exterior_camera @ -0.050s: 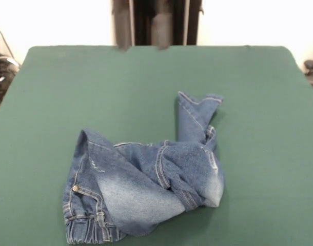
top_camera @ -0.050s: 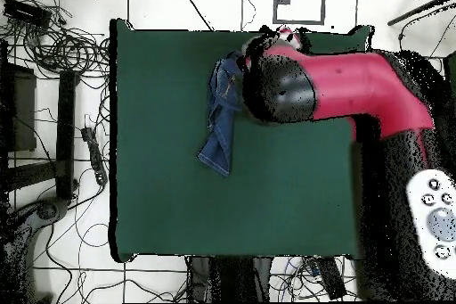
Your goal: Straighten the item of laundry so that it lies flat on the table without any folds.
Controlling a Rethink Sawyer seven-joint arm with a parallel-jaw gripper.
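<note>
The jeans (exterior_camera @ -0.050s: 146, 184) lie crumpled in the lower middle of the front view, on the green table (exterior_camera @ -0.050s: 54, 102). They are not flat at all. The waistband with its gathered elastic sits at the lower left of the heap, near the bottom edge of the frame, and the brass button (exterior_camera @ -0.050s: 75, 188) shows just above it. One leg is folded across the body of the garment and makes a thick roll in the middle; the other leg goes up toward the centre of the frame and ends in a turned cuff (exterior_camera @ -0.050s: 200, 102). I judge that the heap holds this shape only because the legs rest on each other, so the upper fold must be lifted away first.

At the top edge of the front view two grey tips of the gripper (exterior_camera @ -0.050s: 142, 47) hang over the far border of the table, well apart from the jeans. They stand separated with a clear gap between them, so it is released and grasps nothing.

In the overhead view the red arm (top_camera @ -0.050s: 356, 86) covers much of the garment, in the upper middle of the frame; only a blue strip shows beside it.

I can read no brand, label or writing on the jeans; perhaps some is there, but too small to tell.
</note>
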